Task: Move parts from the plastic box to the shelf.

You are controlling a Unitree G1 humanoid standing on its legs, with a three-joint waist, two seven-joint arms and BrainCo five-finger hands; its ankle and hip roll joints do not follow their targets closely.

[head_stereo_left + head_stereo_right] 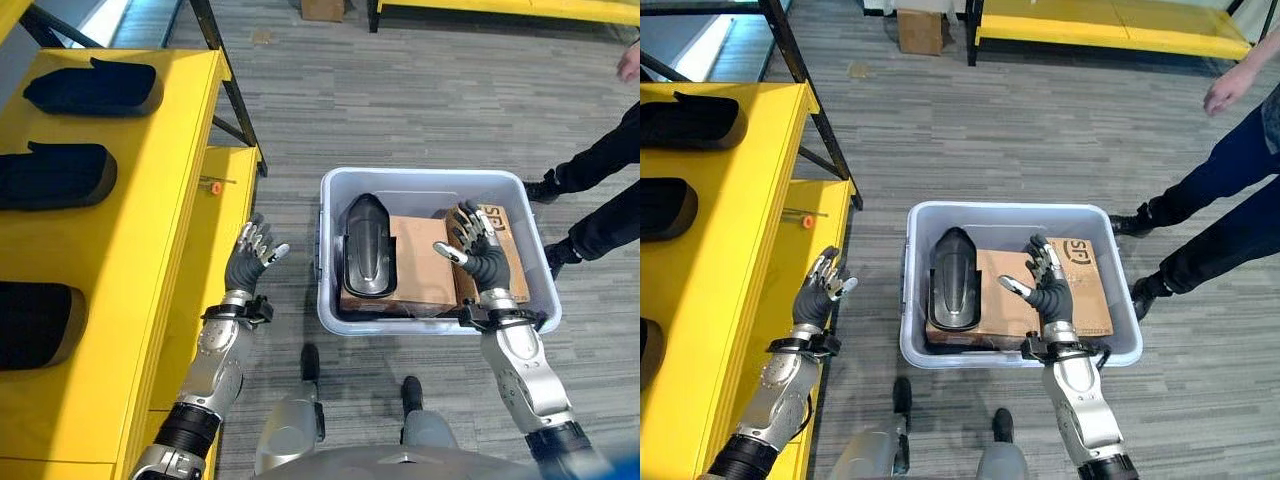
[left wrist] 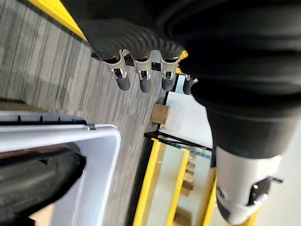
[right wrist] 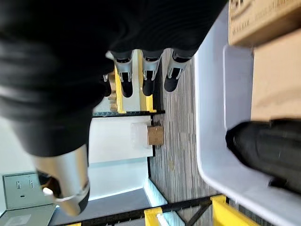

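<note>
Shelf (image 1: 150,200): yellow, at nine o'clock of the plastic box (image 1: 330,300).
Part (image 1: 366,246): black, lying on cardboard (image 1: 425,262) in the box's nine-o'clock half; long axis twelve to six.
Right hand (image 1: 478,248): over the box, fingers released; part at its nine o'clock, nearer this hand.
Left hand (image 1: 250,260): outside the box, fingers relaxed, empty.

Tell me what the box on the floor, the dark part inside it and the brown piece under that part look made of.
The plastic box: pale, slightly translucent plastic with a smooth rolled rim. The dark part: probably moulded plastic, glossy black with highlights along its curve. The brown piece: likely cardboard, matte, flat and square-edged.
</note>
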